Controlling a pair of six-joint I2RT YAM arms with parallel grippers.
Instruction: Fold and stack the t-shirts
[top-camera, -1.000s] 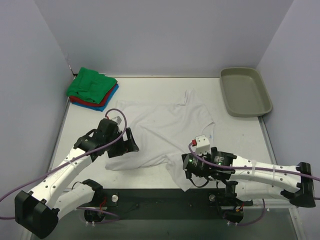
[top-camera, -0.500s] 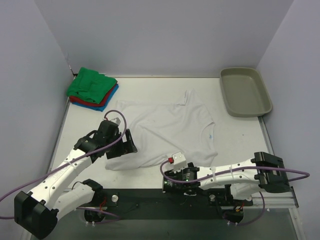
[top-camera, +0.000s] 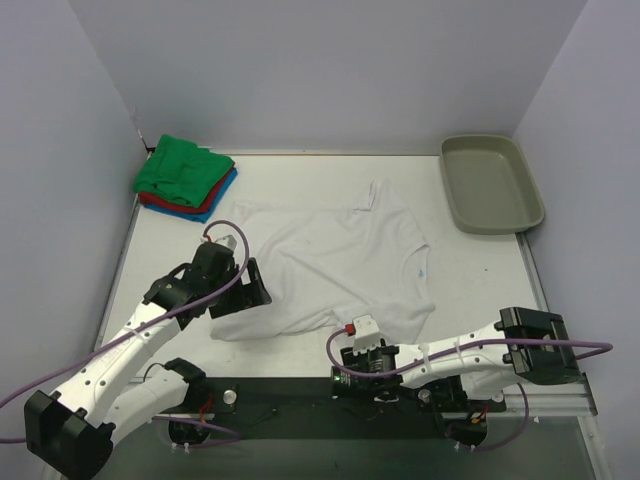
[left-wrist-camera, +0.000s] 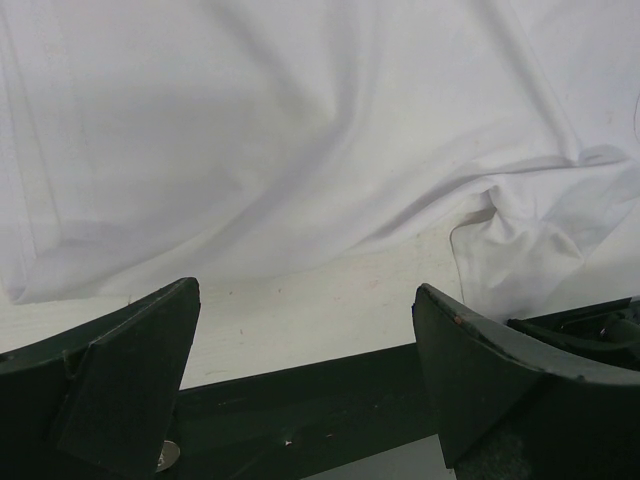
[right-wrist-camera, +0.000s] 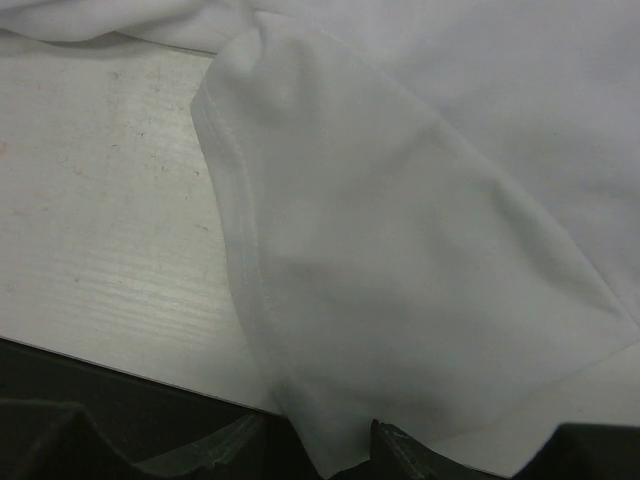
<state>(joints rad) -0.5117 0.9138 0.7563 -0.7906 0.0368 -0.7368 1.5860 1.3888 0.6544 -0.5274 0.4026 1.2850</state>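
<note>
The large white t-shirt (top-camera: 330, 260) lies spread and wrinkled on the table. Folded green, red and blue t-shirts (top-camera: 185, 175) are stacked at the far left corner. My left gripper (top-camera: 245, 288) hovers over the shirt's near left hem, jaws wide open and empty (left-wrist-camera: 305, 340); the white t-shirt (left-wrist-camera: 300, 130) lies beyond them. My right gripper (top-camera: 372, 345) sits low at the near edge. In the right wrist view a flap of the white t-shirt (right-wrist-camera: 400, 250) runs down between its half-closed jaws (right-wrist-camera: 320, 450), with a dark gap still showing beside the left finger.
A grey-beige plastic tray (top-camera: 490, 185) stands at the far right. A black strip (top-camera: 290, 395) runs along the table's near edge by the arm bases. Grey walls enclose the left, back and right sides.
My right arm has swung left and down to the near edge, and its jaws have narrowed around the white shirt's near flap. The left arm has hardly moved.
</note>
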